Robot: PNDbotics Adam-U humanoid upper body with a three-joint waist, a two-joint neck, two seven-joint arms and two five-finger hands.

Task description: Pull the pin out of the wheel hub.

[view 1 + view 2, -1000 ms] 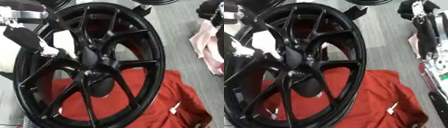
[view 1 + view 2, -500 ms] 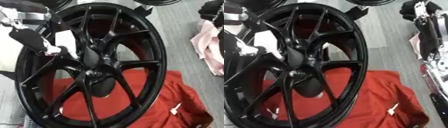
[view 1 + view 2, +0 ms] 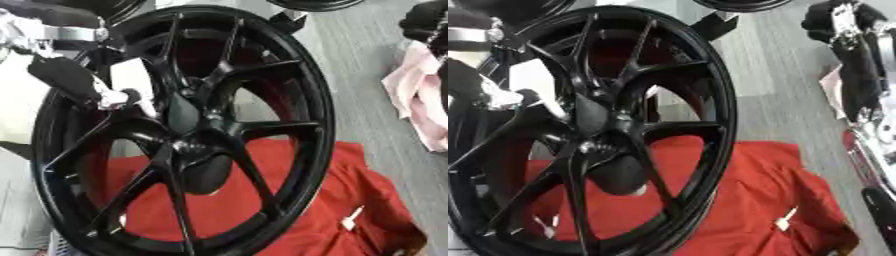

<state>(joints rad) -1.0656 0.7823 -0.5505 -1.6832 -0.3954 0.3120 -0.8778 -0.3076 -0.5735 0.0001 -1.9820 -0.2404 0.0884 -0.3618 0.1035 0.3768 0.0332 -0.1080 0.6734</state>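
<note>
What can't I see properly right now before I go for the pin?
- The pin itself: not distinguishable in either eye view; the wheel hub is dark and blurred.
- Left hand: reaches in among the spokes at upper left; whether it holds anything is unclear.
- Right hand: at the right eye view's right edge, partly cut off, fingers unreadable.
- Red cloth: largely covered by the black wheel.

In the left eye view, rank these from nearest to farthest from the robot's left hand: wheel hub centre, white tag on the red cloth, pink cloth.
From the left hand, at upper left:
1. Wheel hub centre, just right of it.
2. White tag, lower right on the red cloth.
3. Pink cloth, at the right edge.
</note>
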